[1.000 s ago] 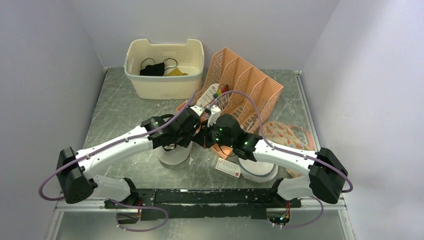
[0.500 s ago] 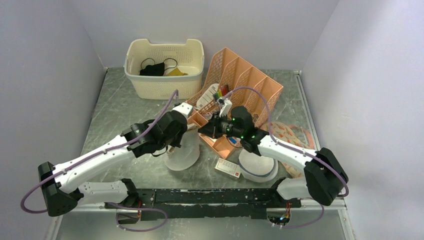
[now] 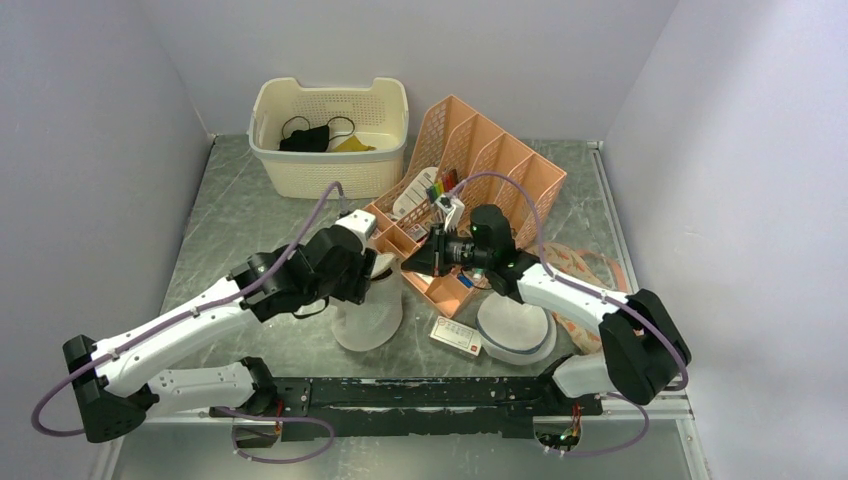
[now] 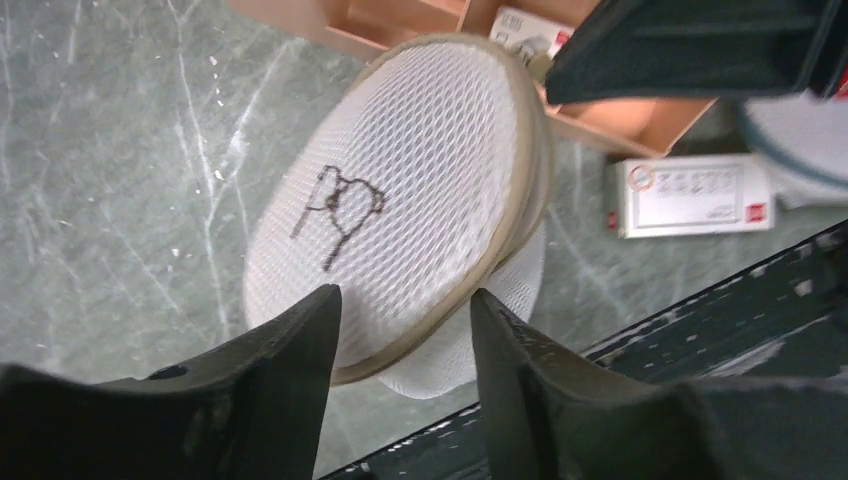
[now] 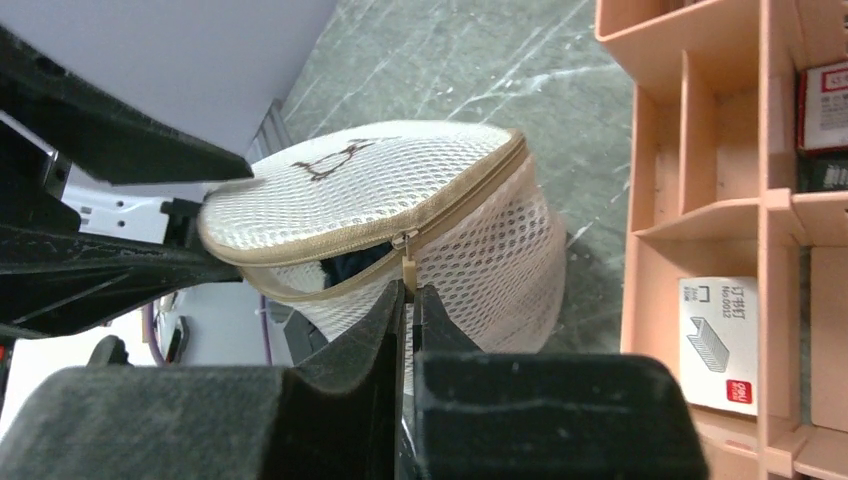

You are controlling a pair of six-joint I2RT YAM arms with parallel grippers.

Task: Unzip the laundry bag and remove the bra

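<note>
The laundry bag [image 3: 368, 312] is a white mesh cylinder with beige trim, standing on the table between the arms. Its lid [image 4: 400, 190] bears a dark stitched mark. My right gripper [image 3: 412, 262] is shut on the beige zipper pull [image 5: 408, 262] at the bag's rim. The zipper is partly open and the lid gapes. Dark navy fabric of the bra [image 5: 352, 264] shows in the gap [image 5: 330, 270]; the rest is hidden inside. My left gripper [image 4: 400, 325] is open, its fingers [image 4: 290, 350] spread over the near edge of the lid, holding nothing.
A cream basket [image 3: 330, 165] at the back holds a black mask-like cloth [image 3: 305, 137]. An orange file rack [image 3: 495, 165] and compartment tray [image 3: 445, 290] stand right of the bag. A white disc with grey-blue rim [image 3: 515, 332] and a small box [image 3: 457, 337] lie near the right arm.
The right gripper has drawn back to the right and away with the zipper pull. The left arm has moved only slightly, its gripper opening wider. The bag now stands taller, its lid gaping.
</note>
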